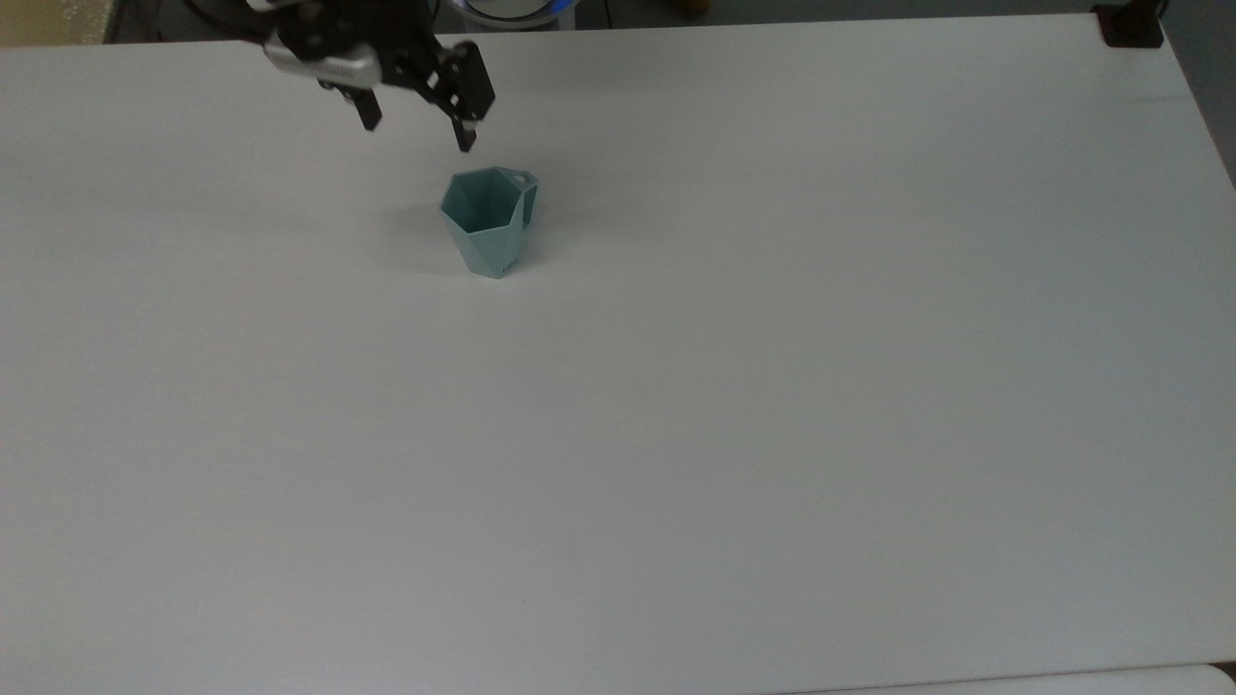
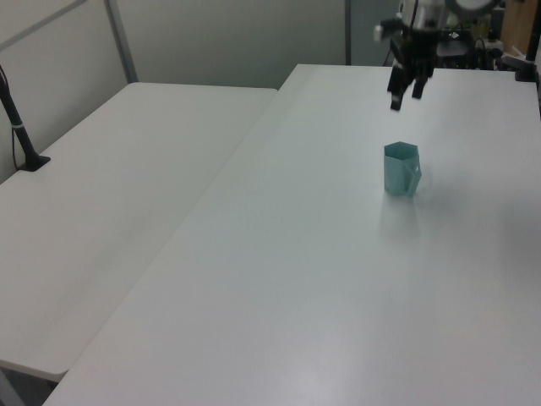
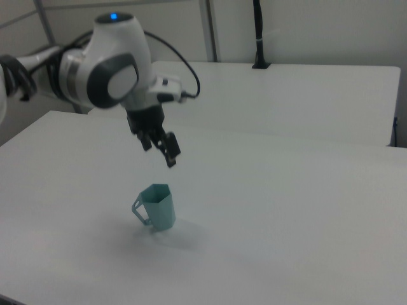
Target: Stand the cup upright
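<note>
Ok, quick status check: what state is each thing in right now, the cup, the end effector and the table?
cup: upright on its base, opening up, standing free, nothing touching it.
end effector: open, empty, raised above the cup.
table: white top, carrying the cup.

Big plain white surface (image 1: 772, 405), matte, lit pretty evenly with just soft shadows; a second white table (image 2: 110, 194) sits right beside it on the left view's left, a narrow seam between them; pale grey wall panels (image 2: 220, 38) behind with a metal post (image 2: 119, 38); a black pole (image 2: 17, 123) clamped at that second table's far edge.
</note>
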Action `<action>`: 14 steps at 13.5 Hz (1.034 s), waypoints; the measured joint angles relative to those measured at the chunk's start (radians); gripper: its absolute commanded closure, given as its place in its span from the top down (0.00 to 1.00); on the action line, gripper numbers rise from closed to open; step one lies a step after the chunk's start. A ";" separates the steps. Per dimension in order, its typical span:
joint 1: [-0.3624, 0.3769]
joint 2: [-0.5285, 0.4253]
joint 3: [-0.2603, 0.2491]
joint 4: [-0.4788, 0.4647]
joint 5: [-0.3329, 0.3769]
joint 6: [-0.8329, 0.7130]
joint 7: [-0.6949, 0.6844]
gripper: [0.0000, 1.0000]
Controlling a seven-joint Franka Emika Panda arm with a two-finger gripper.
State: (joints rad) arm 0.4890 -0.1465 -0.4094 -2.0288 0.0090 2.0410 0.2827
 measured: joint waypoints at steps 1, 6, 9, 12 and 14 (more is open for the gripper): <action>0.000 -0.001 0.000 0.042 0.000 -0.031 -0.011 1.00; -0.072 0.002 0.038 0.179 -0.078 -0.240 -0.208 1.00; -0.136 0.002 0.082 0.201 -0.078 -0.273 -0.245 1.00; -0.145 0.002 0.091 0.223 -0.078 -0.311 -0.245 1.00; -0.145 0.002 0.096 0.230 -0.078 -0.323 -0.245 1.00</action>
